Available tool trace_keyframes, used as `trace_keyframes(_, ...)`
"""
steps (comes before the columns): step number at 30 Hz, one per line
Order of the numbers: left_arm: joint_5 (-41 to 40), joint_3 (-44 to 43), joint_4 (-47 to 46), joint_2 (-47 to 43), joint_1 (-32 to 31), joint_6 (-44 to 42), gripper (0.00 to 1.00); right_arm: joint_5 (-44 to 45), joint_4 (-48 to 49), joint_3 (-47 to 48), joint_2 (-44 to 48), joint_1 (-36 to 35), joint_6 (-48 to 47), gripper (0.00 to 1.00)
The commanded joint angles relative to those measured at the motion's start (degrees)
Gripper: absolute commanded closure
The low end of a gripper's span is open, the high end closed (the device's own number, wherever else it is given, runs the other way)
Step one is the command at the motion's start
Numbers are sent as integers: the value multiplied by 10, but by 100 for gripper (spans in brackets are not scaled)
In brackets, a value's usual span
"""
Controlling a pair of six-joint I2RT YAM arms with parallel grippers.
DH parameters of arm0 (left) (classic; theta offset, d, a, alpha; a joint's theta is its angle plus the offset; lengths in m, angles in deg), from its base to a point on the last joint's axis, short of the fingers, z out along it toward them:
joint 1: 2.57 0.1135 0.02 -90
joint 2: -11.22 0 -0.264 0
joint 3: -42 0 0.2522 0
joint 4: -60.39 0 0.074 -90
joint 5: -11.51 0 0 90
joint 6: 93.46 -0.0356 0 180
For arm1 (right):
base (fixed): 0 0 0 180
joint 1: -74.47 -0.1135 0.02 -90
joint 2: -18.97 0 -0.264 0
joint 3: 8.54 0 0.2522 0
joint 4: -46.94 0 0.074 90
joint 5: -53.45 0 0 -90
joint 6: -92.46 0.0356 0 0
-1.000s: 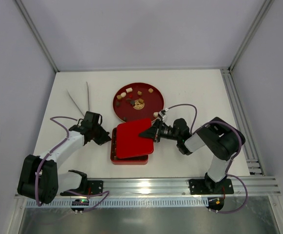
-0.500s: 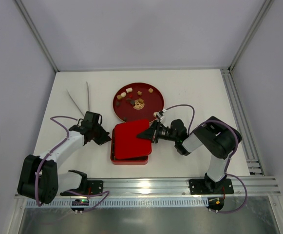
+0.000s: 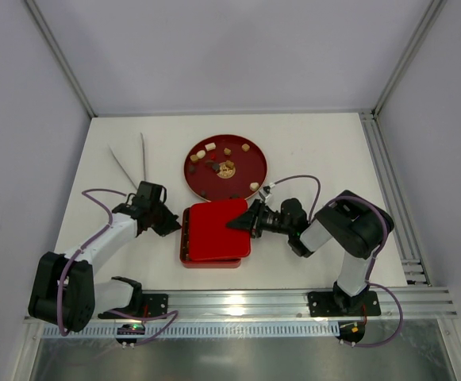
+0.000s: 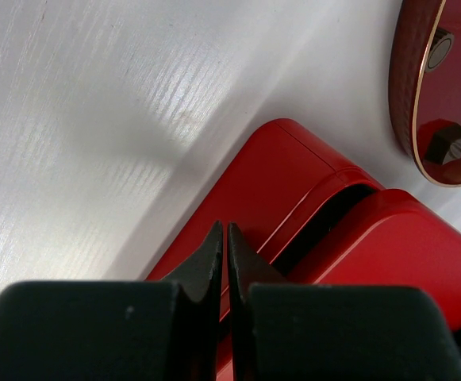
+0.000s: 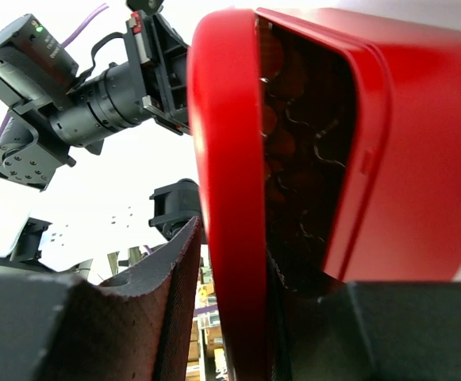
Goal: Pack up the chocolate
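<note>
Centre of top view: closing step. My right end effector (image 3: 240,221) straddles the lid (image 3: 214,230) rim over the tray (image 3: 211,261); grip unclear. Left end effector (image 4: 224,238) is pressed together. Some chocolate (image 3: 228,167) sits on the plate (image 3: 255,159), upper centre. Next: release and press flat.

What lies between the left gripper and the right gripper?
The red tray, with its red lid on top, fills that stretch; the top view shows it.
</note>
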Motion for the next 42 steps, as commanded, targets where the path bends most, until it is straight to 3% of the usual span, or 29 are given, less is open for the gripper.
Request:
trace_keyframes(1, -5, -17, -2, -11, -2, -8, 99, 11, 192, -10, 6, 5, -16, 65)
trace_keyframes(17, -10, -14, -2, -12, -1, -9, 100, 5, 167, -39, 19, 18, -32, 63)
trace_keyframes(21, -10, -13, -2, -11, -2, -10, 100, 5, 118, -42, 39, 17, -54, 57)
trace_keyframes(33, -8, -16, -2, -10, -1, -9, 100, 17, -33, -39, 95, 18, -114, 56)
trace_keyframes(42, -8, -13, -2, -11, -2, -10, 100, 20, -66, -52, 109, 23, -124, 55)
